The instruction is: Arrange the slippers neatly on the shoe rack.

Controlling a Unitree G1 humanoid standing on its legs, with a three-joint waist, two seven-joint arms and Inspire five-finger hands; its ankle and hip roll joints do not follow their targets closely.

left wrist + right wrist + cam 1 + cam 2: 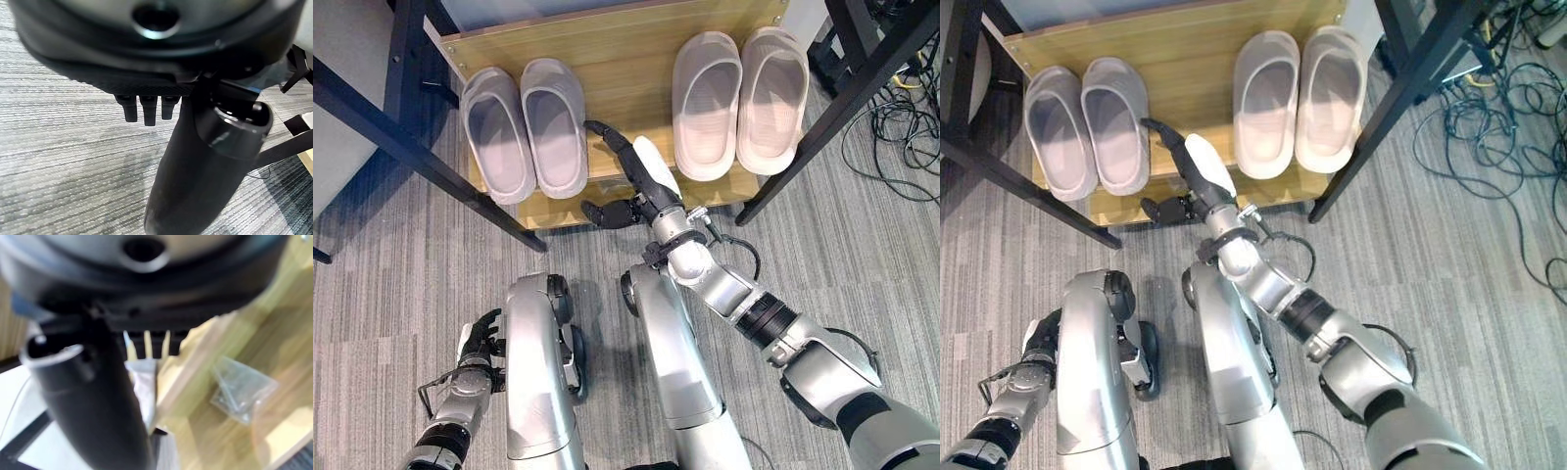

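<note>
Fingers (607, 211) of right hand (641, 181) seemingly relaxed, tips partly hidden.

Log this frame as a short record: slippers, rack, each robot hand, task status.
grey pair: side by side on the rack's left part, toes away from robot
pink pair: side by side on the right part
rack: wooden shelf, on carpet
right robot hand: open, over the shelf's front edge between the pairs, holding nothing
left robot hand: low at robot's left, over carpet, holding nothing
status: both pairs look arranged
</note>
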